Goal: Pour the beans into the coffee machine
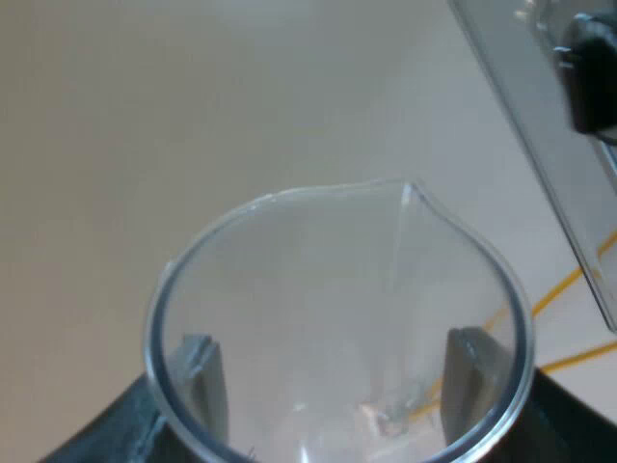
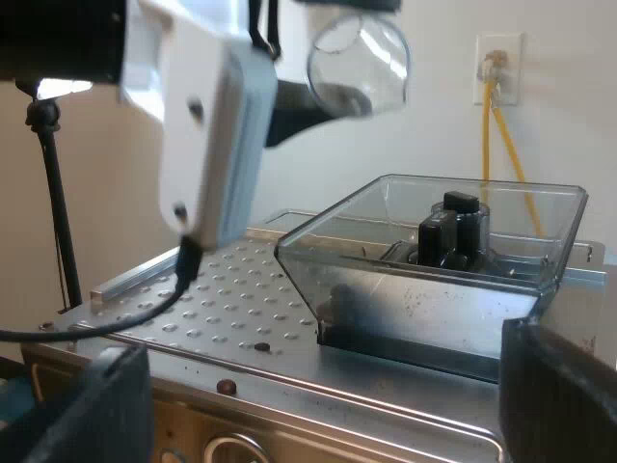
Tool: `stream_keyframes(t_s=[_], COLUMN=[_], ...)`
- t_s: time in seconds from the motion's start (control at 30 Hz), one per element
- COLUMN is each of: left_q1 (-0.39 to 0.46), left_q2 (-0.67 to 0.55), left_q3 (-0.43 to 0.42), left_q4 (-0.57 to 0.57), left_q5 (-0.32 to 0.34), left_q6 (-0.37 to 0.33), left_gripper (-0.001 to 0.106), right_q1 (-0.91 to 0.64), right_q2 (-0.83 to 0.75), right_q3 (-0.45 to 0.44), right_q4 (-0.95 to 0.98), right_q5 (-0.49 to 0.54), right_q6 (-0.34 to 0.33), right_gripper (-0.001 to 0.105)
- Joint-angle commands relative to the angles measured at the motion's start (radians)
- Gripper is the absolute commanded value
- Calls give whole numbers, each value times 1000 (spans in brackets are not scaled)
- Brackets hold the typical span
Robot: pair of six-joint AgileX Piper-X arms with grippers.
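Measuring glass (image 1: 328, 318) is clamped in the left gripper (image 1: 333, 381), one black finger (image 1: 198, 381) on each side of it, both visible straight through the clear wall. The glass is up in the air near the bean hopper (image 2: 434, 289), a bit higher than the hopper's rim and off to its side rather than over it. It's tipped well over, so from the right wrist view you look into its mouth. Its pouring lip points away from the left wrist.

Hopper sits on top of the espresso machine (image 2: 222, 309), lid off, with a black knob (image 2: 453, 231) standing in the middle of it. I can't tell how much is in there; there's just some dark stuff against the near wall. A couple of loose beans (image 2: 227, 387) lie on the dimpled metal top, near its edge.

Right gripper (image 2: 328, 395) is spread wide with nothing in it, hanging low at the machine's front, fingers apart with the hopper beyond them. On the far wall, a yellow cable (image 2: 501, 135) runs down from a socket (image 2: 496, 68).
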Motion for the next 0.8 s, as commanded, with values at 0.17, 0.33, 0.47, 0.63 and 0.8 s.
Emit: stream_keyframes(t_s=[0.17,0.33,0.47,0.63,0.8], left_q1=[-3,-3,-3,-1,29], left_q2=[-62,-93,-129,-160,-181], left_q3=[-9,-9,-9,-9,-9], left_q4=[-13,-13,8,119,219], left_q5=[-35,-106,-166,-166,-149], left_q6=[-414,-662,-974,-1117,-1306], left_gripper=[16,16,16,16,16], right_q1=[1,1,1,1,1], right_q2=[-5,-5,-5,-5,-5], right_q3=[-3,-3,-3,-3,-3], right_q4=[-13,-18,-92,-92,-92], right_q5=[-1,-1,-1,-1,-3], right_q6=[-12,-12,-10,-10,-3], right_gripper=[79,79,79,79,79])
